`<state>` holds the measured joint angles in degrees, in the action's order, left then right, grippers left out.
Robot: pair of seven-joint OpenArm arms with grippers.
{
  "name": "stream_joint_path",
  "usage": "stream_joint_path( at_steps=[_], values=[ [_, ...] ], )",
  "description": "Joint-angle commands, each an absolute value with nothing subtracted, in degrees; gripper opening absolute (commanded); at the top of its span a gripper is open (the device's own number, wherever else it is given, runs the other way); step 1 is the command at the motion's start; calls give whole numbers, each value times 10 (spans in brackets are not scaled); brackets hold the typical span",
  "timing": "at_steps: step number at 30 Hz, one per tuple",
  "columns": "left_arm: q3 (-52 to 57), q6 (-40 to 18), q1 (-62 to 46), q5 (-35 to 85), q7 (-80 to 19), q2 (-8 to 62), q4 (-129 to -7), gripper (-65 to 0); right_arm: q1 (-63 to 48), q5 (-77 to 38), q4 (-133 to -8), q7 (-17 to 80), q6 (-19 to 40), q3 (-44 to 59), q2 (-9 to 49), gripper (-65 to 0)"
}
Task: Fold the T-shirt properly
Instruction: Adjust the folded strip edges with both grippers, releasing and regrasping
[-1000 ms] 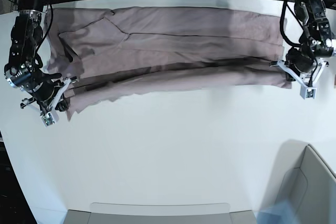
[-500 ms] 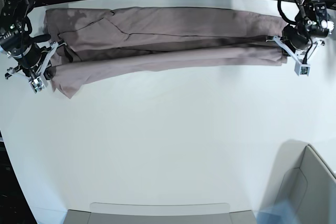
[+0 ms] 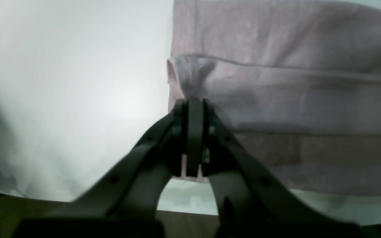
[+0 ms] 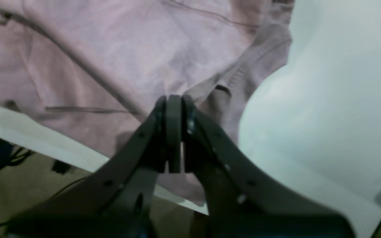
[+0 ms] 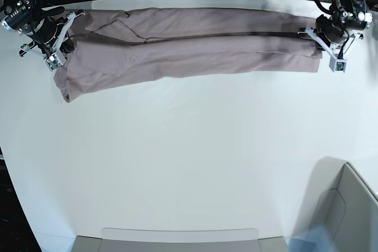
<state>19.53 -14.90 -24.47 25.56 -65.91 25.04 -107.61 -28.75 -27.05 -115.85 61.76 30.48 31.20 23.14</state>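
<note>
- Along the far edge of the white table (image 5: 189, 163), the mauve-pink T-shirt (image 5: 189, 48) lies folded into a long band.
- The left gripper (image 5: 323, 35) pinches its end.
- The right gripper (image 5: 62, 45) is clenched on the opposite end.

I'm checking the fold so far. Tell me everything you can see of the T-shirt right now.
The T-shirt is plain dusty mauve-pink, soft-looking knit cloth with light wrinkles and no print. It lies folded lengthwise into a long narrow band along the far edge of the white table. A ribbed edge shows at one end in the right wrist view. The left pincer pinches one end, the right pincer the other, both shut on it.
</note>
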Motion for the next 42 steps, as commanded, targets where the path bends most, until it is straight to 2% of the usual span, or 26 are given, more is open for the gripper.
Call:
stream_joint_path(
  at_steps=[1, 2, 4, 5, 7, 9, 14, 20, 26, 33, 36, 38, 40, 42],
  values=[
    [203, -148, -242, 253, -655, 249, -1084, -650, -286, -274, -1166, 610, 305, 315, 240, -650],
    [203, -147, -242, 253, -655, 247, -1084, -603, -285, -274, -1166, 610, 305, 313, 240, -648],
    [203, -146, -245, 253, -650, 246, -1085, -500, -285, -274, -1165, 610, 305, 308, 240, -536],
    [203, -145, -246, 253, -650, 246, -1086, -468, -285, -274, -1165, 610, 305, 308, 240, -481],
    [203, -145, -255, 253, -649, 246, -1086, -461, -286, -275, -1165, 610, 305, 307, 240, -403],
    [203, -145, -255, 253, -638, 247, -1085, -460, -284, -275, -1162, 610, 305, 307, 240, -377],
    [203, -145, -252, 255, -635, 247, -1080, -454, -264, -283, -1143, 610, 305, 291, 241, -376],
    [197, -147, -206, 257, -631, 247, -1006, -444, -255, -280, -1136, 610, 305, 255, 248, -376],
    [197, -149, -201, 373, -631, 249, -943, -443, -241, -280, -1115, 610, 305, 255, 248, -376],
    [154, -150, -213, 385, -589, 249, -834, -447, -238, -283, -1089, 609, 305, 256, 262, -376],
    [140, -150, -213, 385, -580, 249, -798, -508, -233, -283, -1084, 590, 305, 255, 262, -376],
    [160, -150, -210, 385, -575, 249, -758, -636, -232, -283, -1082, 582, 305, 255, 259, -376],
    [185, -156, -192, 385, -574, 248, -727, -650, -230, -284, -1081, 577, 305, 256, 257, -376],
    [217, -211, -182, 383, -573, 249, -704, -650, -229, -284, -1081, 576, 305, 259, 257, -376]
  ],
)
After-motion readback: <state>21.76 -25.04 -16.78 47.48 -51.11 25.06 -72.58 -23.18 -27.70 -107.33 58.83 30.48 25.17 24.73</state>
